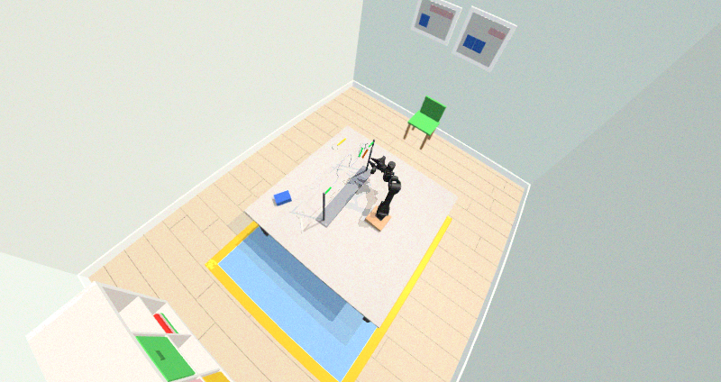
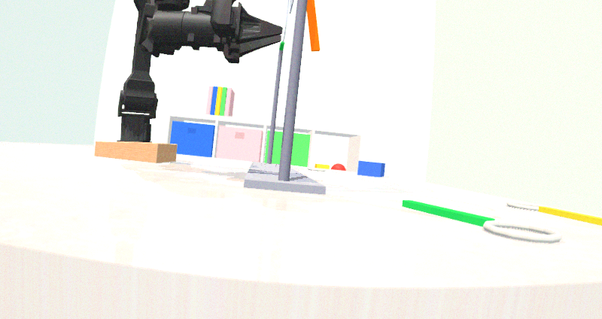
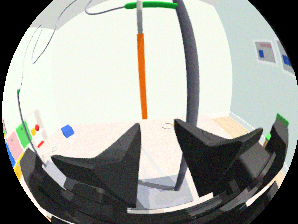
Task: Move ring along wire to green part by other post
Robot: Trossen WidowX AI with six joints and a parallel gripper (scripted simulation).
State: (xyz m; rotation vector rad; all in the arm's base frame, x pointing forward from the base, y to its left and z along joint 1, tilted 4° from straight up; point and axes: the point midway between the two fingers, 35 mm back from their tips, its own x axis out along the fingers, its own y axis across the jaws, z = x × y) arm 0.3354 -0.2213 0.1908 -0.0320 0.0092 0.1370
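Note:
The orange handle [image 1: 364, 154] [image 2: 313, 22] [image 3: 142, 75] hangs down from its ring, which shows edge-on in the wrist view [image 3: 140, 16] at the green wire part [image 3: 152, 5] beside the near post [image 2: 293, 77] [image 3: 192, 75]. My gripper [image 2: 281, 34] [image 3: 157, 124] is partly open with nothing between its fingers. It is on the robot's side of the wire, short of the handle and lower than most of it. The other green part [image 1: 327, 190] [image 2: 281, 46] [image 3: 19, 91] tops the far post [image 1: 323, 205] [image 2: 275, 94]. The exterior view cuts off most of the ring.
The thin grey wire [image 3: 105, 12] bends between the posts. The grey base [image 1: 337, 203] [image 2: 311, 189] carries both posts. A blue block [image 1: 282, 197] [image 2: 371, 168] [image 3: 67, 131], a green-handled ring [image 2: 448, 212] and a yellow-handled ring [image 1: 341, 141] [image 2: 568, 215] lie on the table.

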